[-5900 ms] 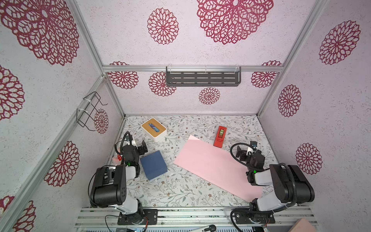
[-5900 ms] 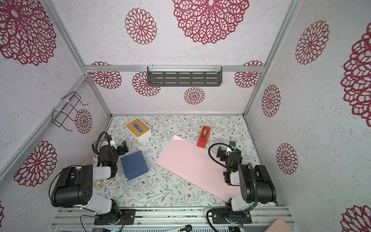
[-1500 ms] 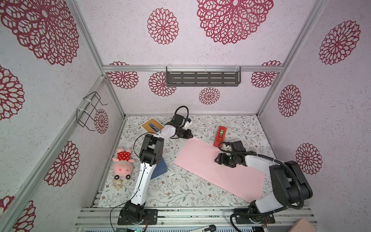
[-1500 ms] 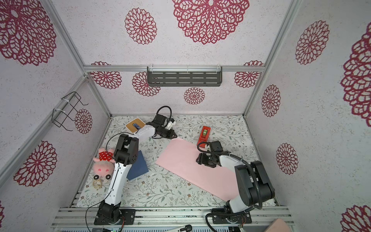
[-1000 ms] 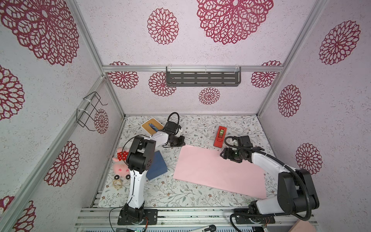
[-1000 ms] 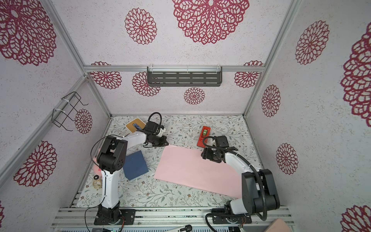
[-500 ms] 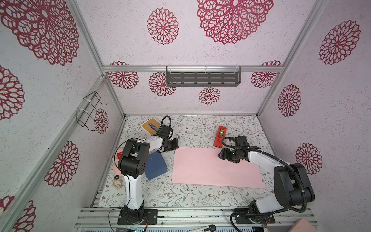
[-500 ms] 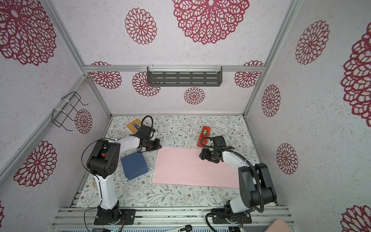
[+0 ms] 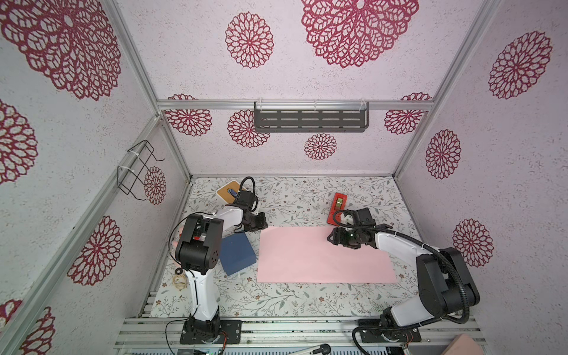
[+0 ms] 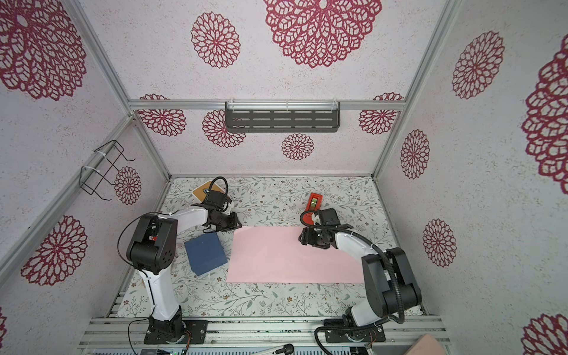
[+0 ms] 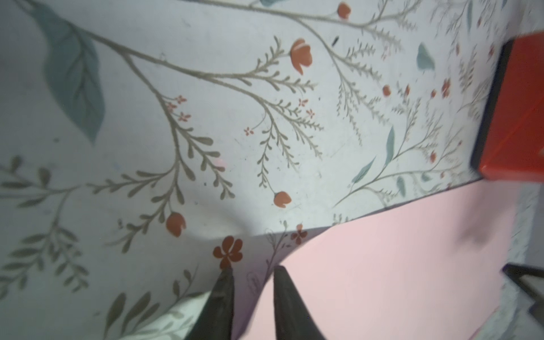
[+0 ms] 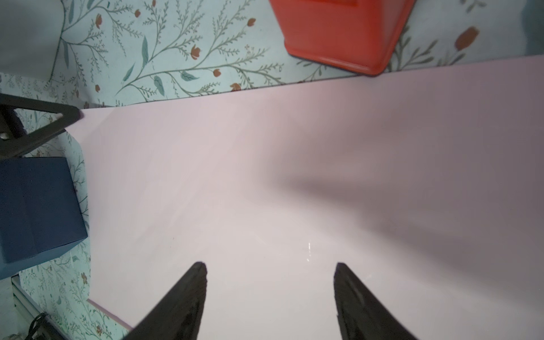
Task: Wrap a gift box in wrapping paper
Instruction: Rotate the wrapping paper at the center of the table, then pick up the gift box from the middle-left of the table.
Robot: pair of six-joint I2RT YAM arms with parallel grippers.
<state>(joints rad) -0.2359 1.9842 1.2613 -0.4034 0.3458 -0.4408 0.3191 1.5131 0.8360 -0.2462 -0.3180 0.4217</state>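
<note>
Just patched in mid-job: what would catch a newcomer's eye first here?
The big pink wrapping paper lies spread across the middle, with the navy gift box standing just off its left edge, not on it. The left gripper sits at the sheet's far-left corner, jaws slightly apart; the right gripper hangs open over the far edge, near a red tape dispenser.

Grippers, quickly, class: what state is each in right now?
Left gripper: slightly open, wrapping paper corner between its jaws.
Right gripper: open above the paper, empty.
</note>
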